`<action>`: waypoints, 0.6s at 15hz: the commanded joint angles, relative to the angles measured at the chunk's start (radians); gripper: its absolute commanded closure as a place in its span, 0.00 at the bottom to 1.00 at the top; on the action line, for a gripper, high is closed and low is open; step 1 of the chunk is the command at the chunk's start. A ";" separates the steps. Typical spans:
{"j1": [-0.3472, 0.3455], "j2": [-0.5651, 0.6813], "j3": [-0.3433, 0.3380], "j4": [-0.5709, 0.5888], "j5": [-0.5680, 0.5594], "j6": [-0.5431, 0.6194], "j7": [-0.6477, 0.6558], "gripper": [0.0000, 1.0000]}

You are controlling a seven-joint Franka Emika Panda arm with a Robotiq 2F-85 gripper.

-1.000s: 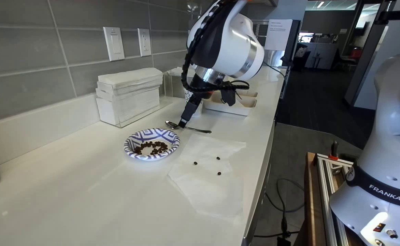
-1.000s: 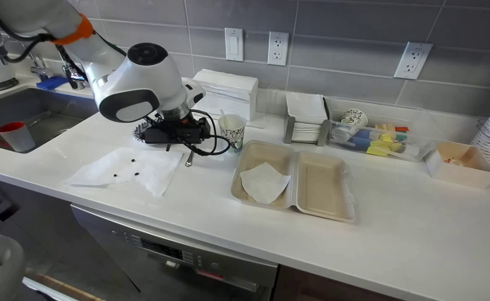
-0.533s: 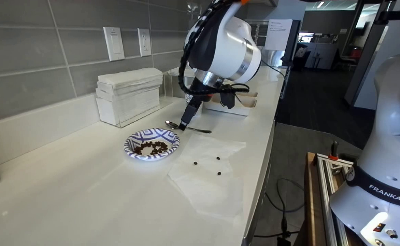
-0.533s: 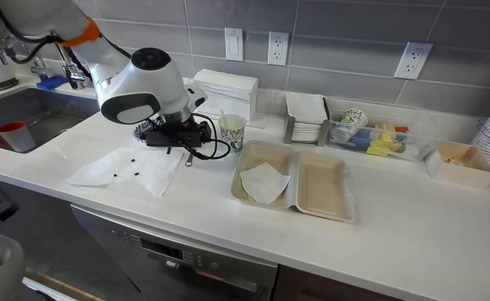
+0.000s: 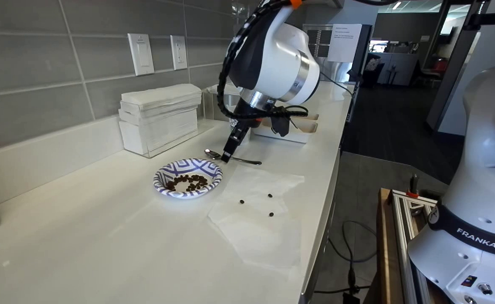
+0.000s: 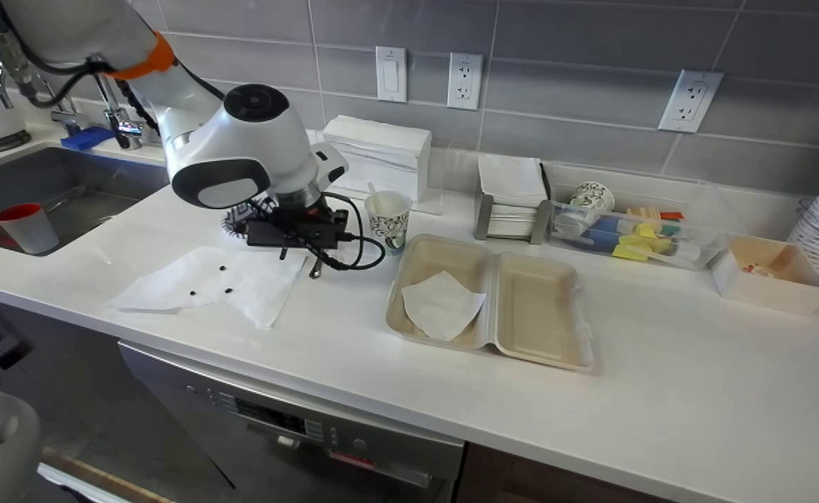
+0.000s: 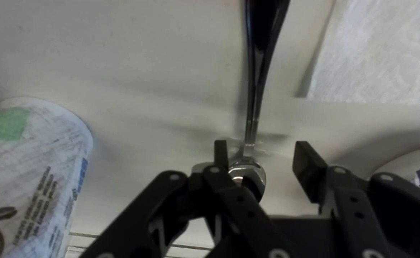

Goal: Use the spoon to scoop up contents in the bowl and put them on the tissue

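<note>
- While I've got the gripper [image 7: 262,154] spread apart, the spoon [image 7: 254,89] lies on the counter [image 5: 125,253], neck between the jaws.
- Brown bits [image 5: 201,181] in the patterned bowl [image 5: 188,165], near the tissue [image 5: 268,242].
- Three more sit on the tissue itself.

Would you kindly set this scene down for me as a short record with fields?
Tool: spoon, lying on the counter
Gripper: open, its fingers on either side of the spoon's neck, not gripping it
Bowl: upright on the counter, patterned rim, brown beans inside
Tissue: lying on the counter, three loose beans on top
Cup: standing near the spoon, a thin stick in it
Food box: open, a sheet of paper in one half
</note>
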 commanded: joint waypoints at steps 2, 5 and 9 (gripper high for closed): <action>-0.008 0.027 0.007 0.020 0.038 -0.013 -0.028 0.76; -0.007 0.035 0.006 0.020 0.033 -0.013 -0.022 0.82; -0.007 0.039 0.004 0.019 0.027 -0.014 -0.017 0.73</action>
